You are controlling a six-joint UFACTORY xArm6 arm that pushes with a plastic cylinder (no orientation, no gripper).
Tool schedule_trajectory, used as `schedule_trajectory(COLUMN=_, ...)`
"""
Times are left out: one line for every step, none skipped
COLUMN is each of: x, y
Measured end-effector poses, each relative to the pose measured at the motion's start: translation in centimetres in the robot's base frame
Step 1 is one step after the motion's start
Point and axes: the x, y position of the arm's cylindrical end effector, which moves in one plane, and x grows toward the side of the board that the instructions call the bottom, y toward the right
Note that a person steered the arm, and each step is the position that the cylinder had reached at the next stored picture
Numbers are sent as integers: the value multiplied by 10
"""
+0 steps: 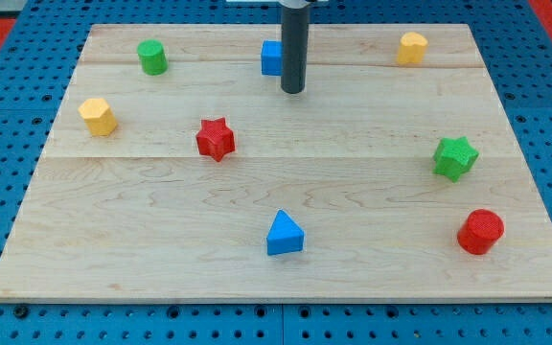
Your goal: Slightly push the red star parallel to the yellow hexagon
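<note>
The red star point(216, 139) lies left of the board's middle. The yellow hexagon point(97, 116) lies near the left edge, a little higher in the view than the star. My tip point(293, 91) is near the top middle, up and to the right of the red star and well apart from it. The rod partly hides a blue cube point(271, 57) just to its left.
A green cylinder point(152, 57) stands at the top left. A yellow block point(411, 48) stands at the top right. A green star point(455, 157) and a red cylinder point(480, 231) are on the right. A blue triangle point(285, 234) is at the bottom middle. The wooden board point(142, 240) rests on a blue pegboard.
</note>
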Motion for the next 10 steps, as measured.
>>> schedule_trajectory(x=0, y=-44)
schedule_trajectory(x=19, y=-95)
schedule_trajectory(x=30, y=-89)
schedule_trajectory(x=30, y=-89)
schedule_trajectory(x=30, y=-89)
schedule_trajectory(x=31, y=-92)
schedule_trajectory(x=33, y=-92)
schedule_trajectory(x=61, y=-85)
schedule_trajectory(x=68, y=-62)
schedule_trajectory(x=70, y=-62)
